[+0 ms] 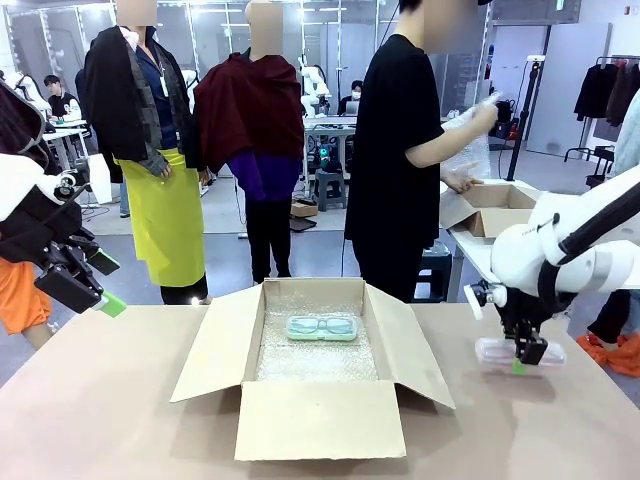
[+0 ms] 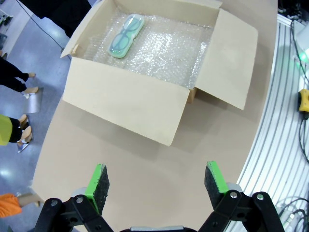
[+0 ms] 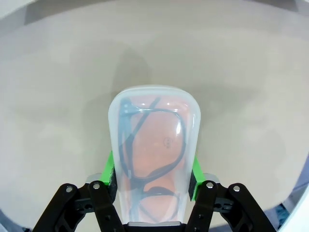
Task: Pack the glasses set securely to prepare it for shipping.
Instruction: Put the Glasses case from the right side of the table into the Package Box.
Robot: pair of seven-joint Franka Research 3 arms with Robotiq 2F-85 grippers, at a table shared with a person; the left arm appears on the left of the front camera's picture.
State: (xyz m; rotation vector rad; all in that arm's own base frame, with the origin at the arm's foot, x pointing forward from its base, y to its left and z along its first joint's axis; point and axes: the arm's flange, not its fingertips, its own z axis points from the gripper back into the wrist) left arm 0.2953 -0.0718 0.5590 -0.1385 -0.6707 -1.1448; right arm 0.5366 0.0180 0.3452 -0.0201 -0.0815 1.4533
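Right gripper (image 3: 152, 170) clamps the red glasses case (image 3: 152, 130), lying lengthwise at the table's (image 1: 100, 420) right side, right of the open box (image 1: 320, 420) holding the green case (image 1: 322, 327); left gripper (image 2: 157, 181) gapes wide.

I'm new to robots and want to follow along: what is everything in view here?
table: one, tan, foreground
cardboard box: one, brown, open, mid-table
bubble wrap: one sheet, clear, lining the box
mint green case: one, inside the box on the wrap
pinkish-red case: one, table's right, in the right jaws
people: several, one in a black top, far side, holding clear wrap
left gripper: one, black with green pads, jaws open, over table's left
right gripper: one, same colours, jaws shut on the pinkish-red case
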